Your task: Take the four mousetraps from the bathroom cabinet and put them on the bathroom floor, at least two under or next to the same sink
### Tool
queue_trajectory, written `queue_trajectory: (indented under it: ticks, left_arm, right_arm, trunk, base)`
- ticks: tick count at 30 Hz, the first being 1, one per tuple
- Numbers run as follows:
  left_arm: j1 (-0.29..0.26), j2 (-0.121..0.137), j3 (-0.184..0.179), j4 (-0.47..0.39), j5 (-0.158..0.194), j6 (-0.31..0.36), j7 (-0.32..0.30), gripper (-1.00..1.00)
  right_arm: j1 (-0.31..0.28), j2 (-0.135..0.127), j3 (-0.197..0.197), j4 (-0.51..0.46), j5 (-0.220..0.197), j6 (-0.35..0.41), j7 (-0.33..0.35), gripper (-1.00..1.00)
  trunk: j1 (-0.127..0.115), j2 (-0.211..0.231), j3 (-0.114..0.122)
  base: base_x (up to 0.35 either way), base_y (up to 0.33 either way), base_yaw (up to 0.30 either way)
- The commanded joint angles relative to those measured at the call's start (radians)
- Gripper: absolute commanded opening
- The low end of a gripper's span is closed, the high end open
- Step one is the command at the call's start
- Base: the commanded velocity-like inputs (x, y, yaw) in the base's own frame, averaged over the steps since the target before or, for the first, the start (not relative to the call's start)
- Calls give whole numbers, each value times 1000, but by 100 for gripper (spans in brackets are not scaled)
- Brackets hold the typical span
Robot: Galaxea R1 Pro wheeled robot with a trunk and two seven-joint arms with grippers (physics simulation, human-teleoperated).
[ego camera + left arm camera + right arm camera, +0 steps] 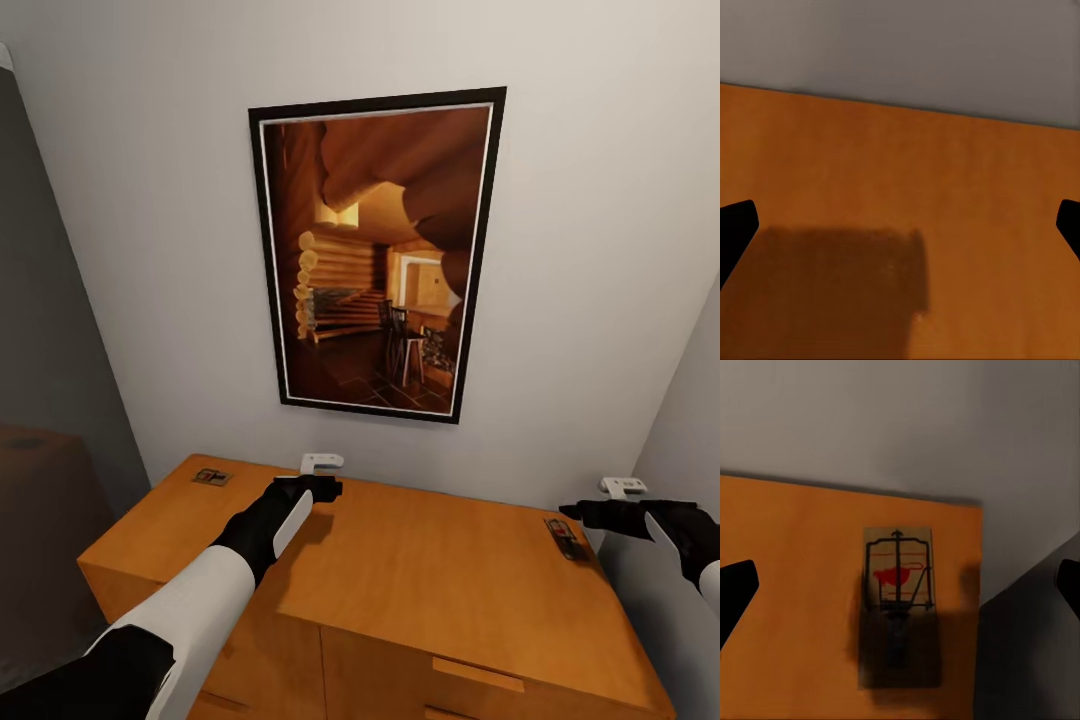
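The orange-brown cabinet (420, 570) stands against the wall, seen from above. One mousetrap (212, 477) lies at its back left corner. A second mousetrap (565, 538), with a red mark on its board, lies near the right edge. My left gripper (320, 477) hovers open over bare cabinet top (900, 172) near the back edge, right of the left trap. My right gripper (610, 502) is open and hovers over the trap near the cabinet's right edge. The right wrist view has that mousetrap (898, 607) centred between the two dark fingertips (735, 592), lying flat by the corner.
A large black-framed picture (378, 255) of a log-cabin interior hangs on the white wall above the cabinet. A dark grey wall and a low brown object (40, 510) flank the cabinet's left side. A grey wall (690, 440) closes in on the right. Drawer handles (478, 675) show on the front.
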Motion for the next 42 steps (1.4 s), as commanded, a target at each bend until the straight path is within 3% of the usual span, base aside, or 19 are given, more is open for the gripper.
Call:
queue_trajectory:
  ticks: [1, 37, 42]
  left_arm:
    - [0, 0, -3, -1, 11, 3, 9, 100]
    - [1, 0, 4, -1, 14, -1, -5, 100]
    - [1, 0, 4, -1, 15, -1, -5, 100]
  right_arm:
    - [0, 0, 0, -1, -4, 7, 2, 100]
    - [0, 14, 2, 46, 3, 7, 2, 100]
    - [0, 14, 2, 46, 4, 6, 2, 100]
  trunk:
    - [1, -1, 0]
    - [1, -1, 0]
    - [20, -36, -16]
  base:
    - [154, 0, 0]
    - [8, 0, 0]
    - [0, 0, 0]
